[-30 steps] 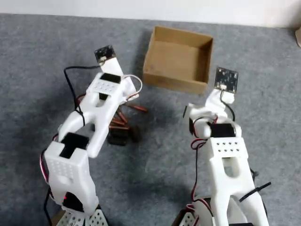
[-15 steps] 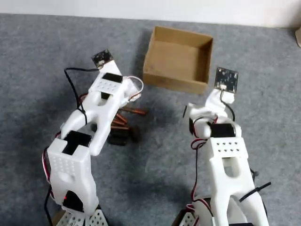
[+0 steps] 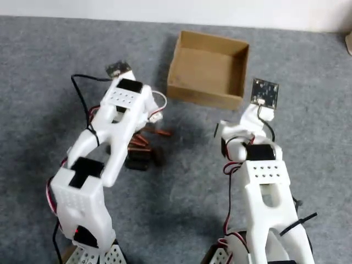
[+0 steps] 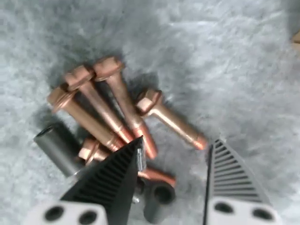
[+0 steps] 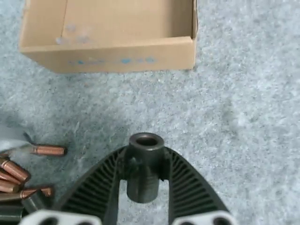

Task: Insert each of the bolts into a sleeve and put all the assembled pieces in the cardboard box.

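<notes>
So the left jaws hang open over the bolts (image 4: 117, 98), heaped on the surface (image 3: 308, 66) just short of the box (image 3: 206, 69). My worry is that the shanks touch, so closing could pinch two or roll one off. The stray bolt (image 4: 171, 122) lies flat, its long axis roughly along the box's near wall. The right jaws grip a sleeve (image 5: 143, 178), bore facing up.
</notes>
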Motion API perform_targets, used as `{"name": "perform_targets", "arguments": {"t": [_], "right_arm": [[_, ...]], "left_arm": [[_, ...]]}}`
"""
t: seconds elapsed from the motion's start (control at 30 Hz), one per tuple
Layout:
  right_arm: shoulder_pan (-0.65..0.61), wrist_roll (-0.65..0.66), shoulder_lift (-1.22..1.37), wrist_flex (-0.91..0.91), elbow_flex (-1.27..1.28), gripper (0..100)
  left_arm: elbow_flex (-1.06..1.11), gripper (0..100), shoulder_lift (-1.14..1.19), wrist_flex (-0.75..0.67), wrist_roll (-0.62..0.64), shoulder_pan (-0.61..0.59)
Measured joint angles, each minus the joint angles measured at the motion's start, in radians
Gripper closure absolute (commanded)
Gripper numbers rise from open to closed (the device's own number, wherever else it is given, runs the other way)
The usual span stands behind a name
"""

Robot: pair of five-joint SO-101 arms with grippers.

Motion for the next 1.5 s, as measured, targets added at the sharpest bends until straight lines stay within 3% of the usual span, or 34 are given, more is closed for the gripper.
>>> {"name": "perform_targets", "arguments": {"t": [0.23, 0.67, 0.73, 0.8, 0.97, 1.3, 1.5], "right_arm": [[0.000, 0.000, 0.000, 0.000, 0.000, 99.3], [0.003, 0.000, 0.000, -0.063, 0.052, 99.3], [0.002, 0.000, 0.000, -0.066, 0.052, 99.3], [0.002, 0.000, 0.000, -0.066, 0.052, 99.3], [0.002, 0.000, 0.000, -0.066, 0.052, 99.3], [0.003, 0.000, 0.000, -0.066, 0.052, 99.3], [0.003, 0.000, -0.005, -0.066, 0.052, 99.3]], "left_arm": [[-0.058, 78, 0.117, -0.005, 0.077, 0.005], [-0.189, 78, 0.261, -0.032, 0.084, 0.006], [-0.203, 84, 0.273, -0.032, 0.084, 0.005], [-0.213, 100, 0.278, -0.032, 0.084, 0.005], [-0.233, 99, 0.282, -0.054, 0.087, 0.005], [-0.224, 100, 0.262, -0.054, -0.224, 0.008], [-0.106, 100, 0.110, -0.051, -0.356, 0.005]]}}
